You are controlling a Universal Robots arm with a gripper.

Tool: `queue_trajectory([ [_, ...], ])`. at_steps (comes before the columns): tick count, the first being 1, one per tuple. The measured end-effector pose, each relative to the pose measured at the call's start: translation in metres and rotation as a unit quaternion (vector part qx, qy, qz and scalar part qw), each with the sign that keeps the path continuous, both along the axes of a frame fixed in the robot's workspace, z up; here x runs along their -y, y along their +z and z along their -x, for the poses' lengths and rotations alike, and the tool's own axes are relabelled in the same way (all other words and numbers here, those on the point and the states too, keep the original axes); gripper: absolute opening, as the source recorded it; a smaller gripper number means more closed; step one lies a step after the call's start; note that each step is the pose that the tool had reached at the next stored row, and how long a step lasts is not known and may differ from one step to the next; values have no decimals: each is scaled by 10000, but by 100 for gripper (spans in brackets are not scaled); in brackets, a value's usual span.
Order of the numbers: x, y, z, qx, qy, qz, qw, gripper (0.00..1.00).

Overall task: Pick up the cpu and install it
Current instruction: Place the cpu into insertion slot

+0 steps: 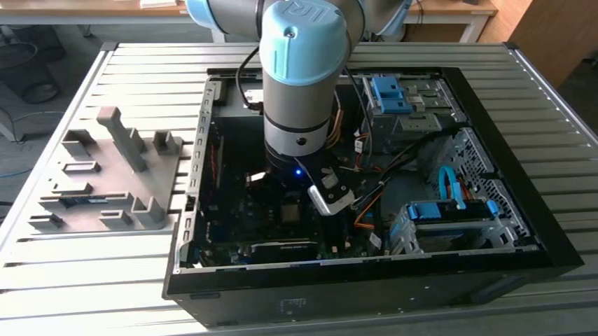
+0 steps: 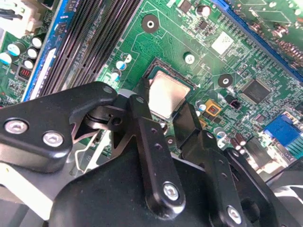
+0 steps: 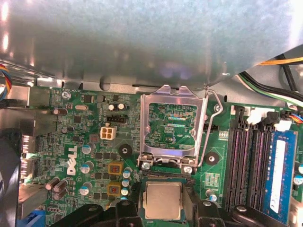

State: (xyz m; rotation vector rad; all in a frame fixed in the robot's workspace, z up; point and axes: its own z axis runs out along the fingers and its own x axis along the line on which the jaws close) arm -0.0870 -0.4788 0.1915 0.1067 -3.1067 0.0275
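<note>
The cpu (image 2: pixel 165 94), a square chip with a silver lid, lies flat in the motherboard socket (image 3: pixel 142 208). My gripper (image 2: pixel 163 101) stands directly over it, and its black fingers (image 2: pixel 142 101) press against two opposite edges of the chip. In the first wrist view the cpu (image 3: pixel 163 201) sits between the same fingertips, with the gripper (image 3: pixel 163 198) centred on it. The socket's metal load plate (image 3: pixel 173 127) is swung open and stands up beside the chip, its lever (image 3: pixel 213 127) raised. In the exterior view the arm reaches down into the open computer case (image 1: pixel 523 203) above the motherboard, with the gripper (image 1: pixel 291 210) low over the board.
Memory slots (image 3: pixel 251 161) with one blue module (image 3: pixel 277 175) run close beside the socket. The case's metal wall (image 3: pixel 142 38) rises behind the load plate. Drive cages (image 1: pixel 449 217) and cables (image 1: pixel 402 161) fill the case's right. A grey fixture tray (image 1: pixel 112 175) lies on the table at the exterior view's left.
</note>
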Motion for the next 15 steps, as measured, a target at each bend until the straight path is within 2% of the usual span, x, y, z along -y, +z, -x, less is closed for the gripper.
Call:
queue_trajectory([
  [7,0,2,-9,-2,-1,1,10000,47],
  [15,0,0,-46,-22,-1,1,10000,47],
])
